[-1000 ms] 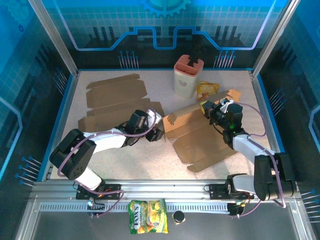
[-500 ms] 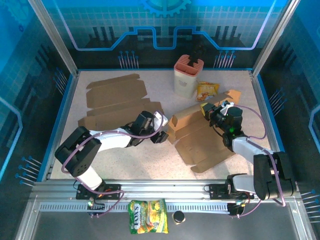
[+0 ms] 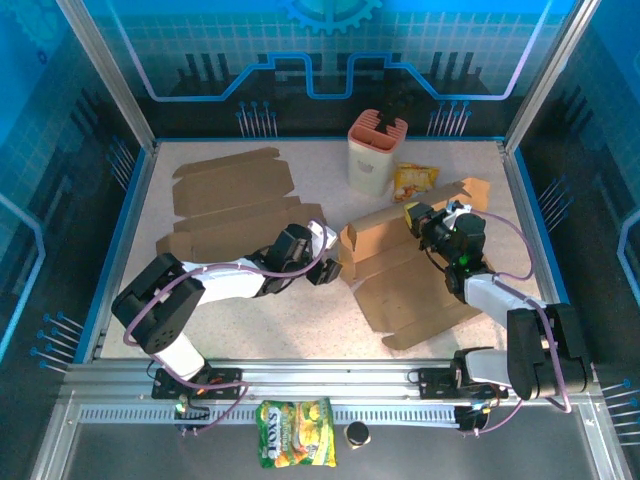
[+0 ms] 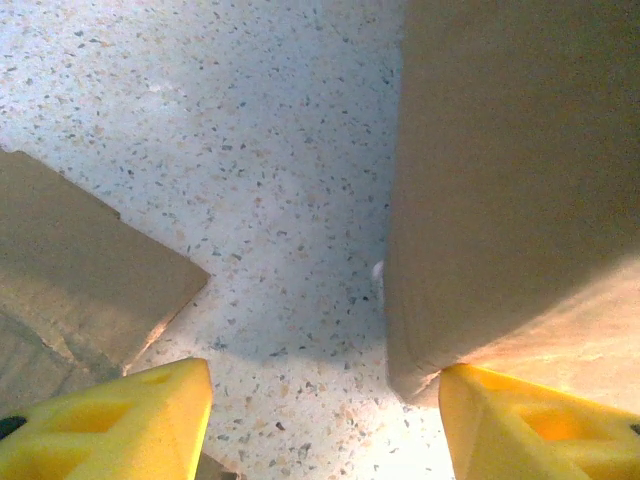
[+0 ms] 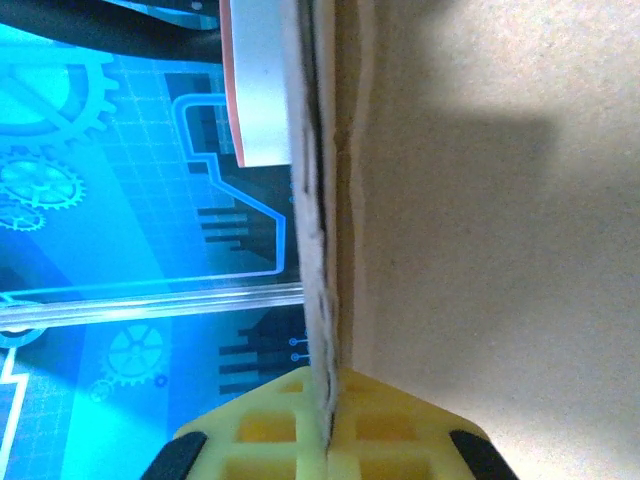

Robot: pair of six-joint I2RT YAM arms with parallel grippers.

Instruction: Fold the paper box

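Left end effector (image 3: 328, 267) advanced, paper box (image 3: 410, 285) alongside

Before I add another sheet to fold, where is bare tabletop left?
Widest: near middle of the table, between left arm and paper box. A smaller gap separates the flat cardboard sheets from the pink container. Crowded around the snack bag.

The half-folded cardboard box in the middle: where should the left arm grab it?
Probably its raised left wall, coming from the left. That panel looks upright with a thin free edge the open left gripper could straddle, while the right gripper pinches the cardboard box by its raised back wall.
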